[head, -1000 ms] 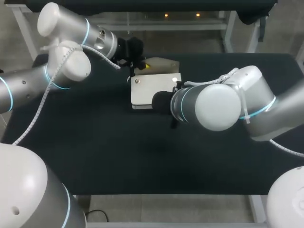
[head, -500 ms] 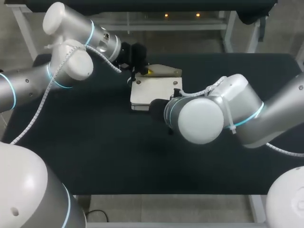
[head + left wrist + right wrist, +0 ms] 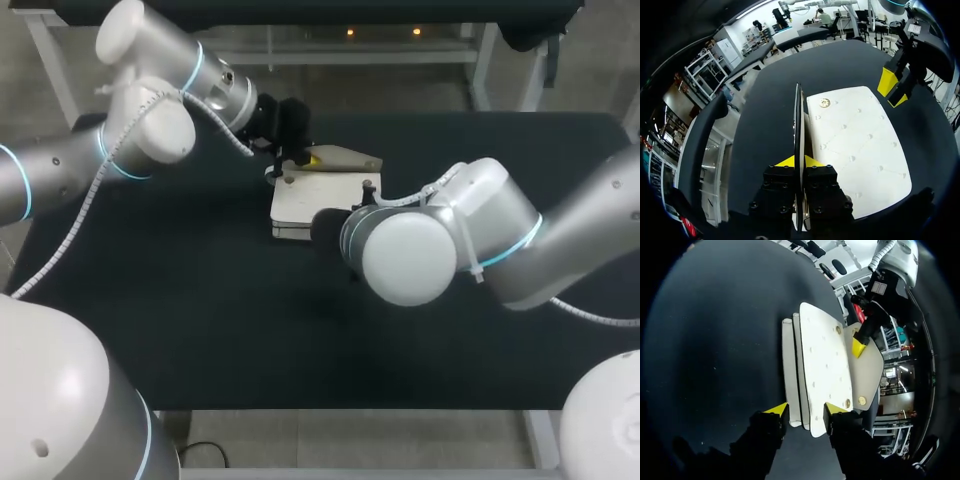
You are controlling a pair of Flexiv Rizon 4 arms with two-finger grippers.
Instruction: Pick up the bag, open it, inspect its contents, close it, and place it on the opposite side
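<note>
Left wrist view alone: flap (image 3: 797, 116) edge-on within left gripper (image 3: 799, 161)

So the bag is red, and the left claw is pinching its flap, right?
Not quite. The bag is white, not red, as the left wrist view shows. The left claw is pinching its flap.

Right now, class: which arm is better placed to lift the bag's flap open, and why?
Left. The left gripper pinches the edge of the flap from both sides, while the right gripper is down at one end of the bag.
</note>
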